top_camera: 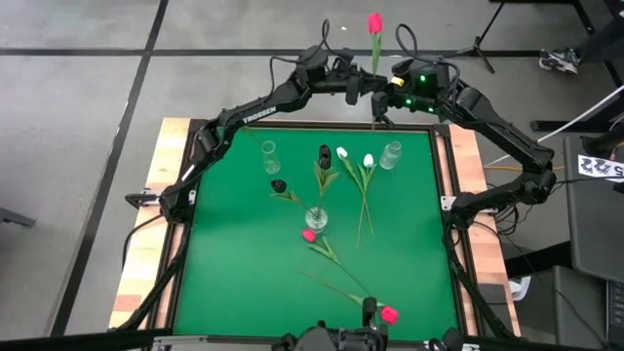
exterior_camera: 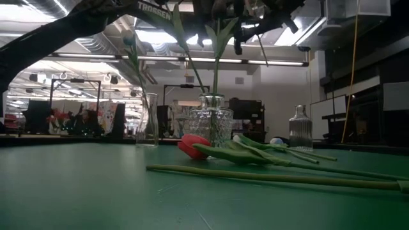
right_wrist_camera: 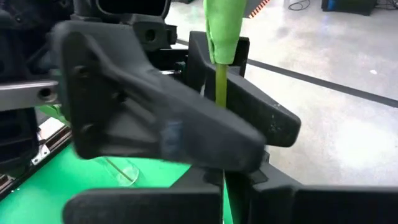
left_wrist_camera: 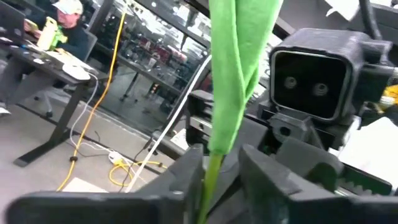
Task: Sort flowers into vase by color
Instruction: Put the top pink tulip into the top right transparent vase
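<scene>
A pink-red tulip [top_camera: 374, 21] stands upright in the air above the table's far edge, with both grippers on its green stem. My left gripper [top_camera: 359, 88] comes from the left and my right gripper [top_camera: 386, 96] from the right. They meet head-on. Two white tulips [top_camera: 356, 161] and two pink-red tulips [top_camera: 309, 235] [top_camera: 389, 314] lie flat on the green mat. Two black tulips [top_camera: 324, 153] stand in the middle glass vase [top_camera: 317, 219]. My left gripper has the tulip's stem [left_wrist_camera: 208, 177] between its two fingers, just below a long leaf; how closely they shut on it is hard to see. The fingers come level, across the stem, and the tulip stands upright, clear of the table. My right gripper pinches the stem [right_wrist_camera: 221, 87] between its two fingers, below the leaf and close under my left gripper's fingers [right_wrist_camera: 155, 112]. The fingers come slanting down from the table's right and lie across the stem. The left gripper hides part of the contact.
An empty small glass vase [top_camera: 390, 154] stands at the far right of the mat. Another vase [top_camera: 270, 156] at the far left has a thin stem in it. Wooden borders [top_camera: 166, 195] frame the mat. Desks and a seated person [left_wrist_camera: 62, 25] show beyond the table.
</scene>
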